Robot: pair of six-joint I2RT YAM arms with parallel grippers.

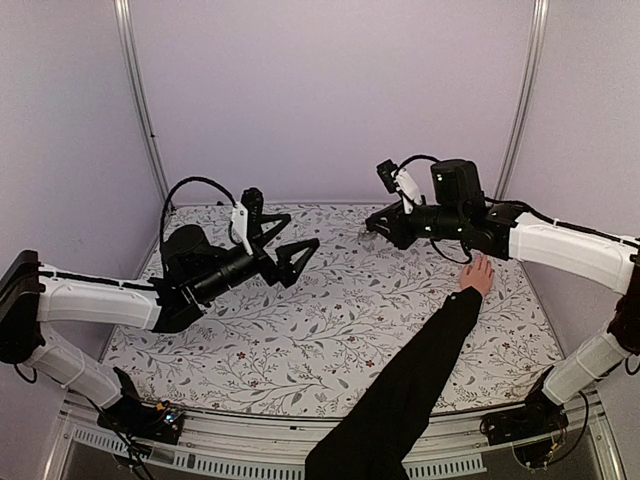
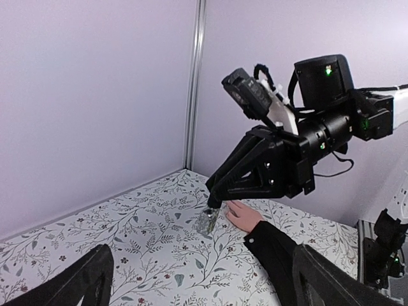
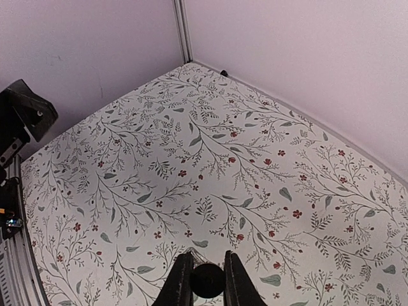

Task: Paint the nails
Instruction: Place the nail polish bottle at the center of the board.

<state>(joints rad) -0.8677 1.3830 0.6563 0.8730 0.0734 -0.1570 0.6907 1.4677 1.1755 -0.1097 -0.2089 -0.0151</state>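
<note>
On floral cloth [image 1: 330, 320], a bare hand [image 2: 241, 215] lies flat, nails [image 1: 484, 261] indistinct.

Light's soft and even here, seems to come from above, and it tints the walls [image 1: 330, 90] lavender. There's only a faint, fuzzy shadow on the floral cloth [image 3: 210, 159] under my left arm [image 1: 100, 300]. The top camera bows the corner posts [image 1: 140, 100]. In my left wrist view, the fingers [image 2: 86, 277] of my left gripper [image 2: 201, 268] are dark, soft-edged blobs.
</note>
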